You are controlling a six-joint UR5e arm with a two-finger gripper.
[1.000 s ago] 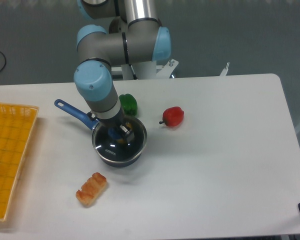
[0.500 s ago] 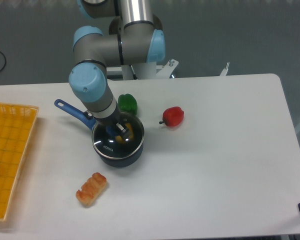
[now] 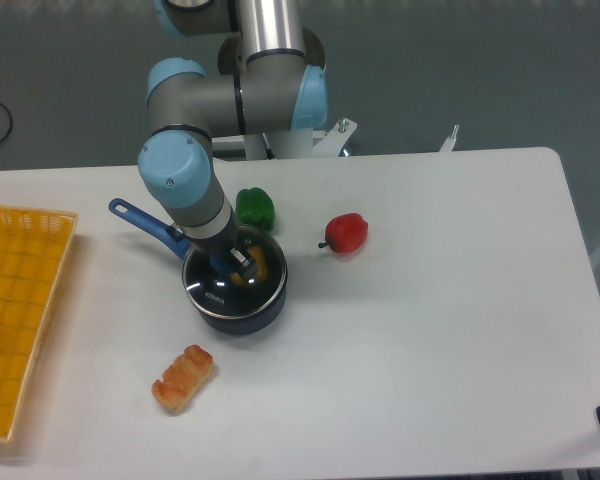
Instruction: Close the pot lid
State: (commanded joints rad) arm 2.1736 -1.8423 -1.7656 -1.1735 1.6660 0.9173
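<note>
The tool (image 3: 232, 262) points down over the middle of the pot (image 3: 235, 290), its metal fingers seen through and above the clear glass lid (image 3: 228, 288), close around the blue knob; whether they grip the knob or only stand narrow beside it I cannot tell. The lid, round with a thin bright metal rim, lies level over the pot's mouth, and glare on the glass catches white glints. Something yellow-orange shows under the glass. The pot is small, round and dark, almost black, left of the frame's centre on the smooth white worktop (image 3: 440, 300); its long blue handle (image 3: 145, 226) runs toward the upper left. The arm's grey tube and pale blue rounded joint cap (image 3: 175, 170) rise just above it. Just behind the pot sits a glossy green pepper (image 3: 255, 208), and to the right, apart, a glossy red pepper (image 3: 348, 233). Below the pot, apart, lies a ridged orange-brown pastry (image 3: 183, 377). At the left edge rests a yellow mesh tray (image 3: 20, 300)
</note>
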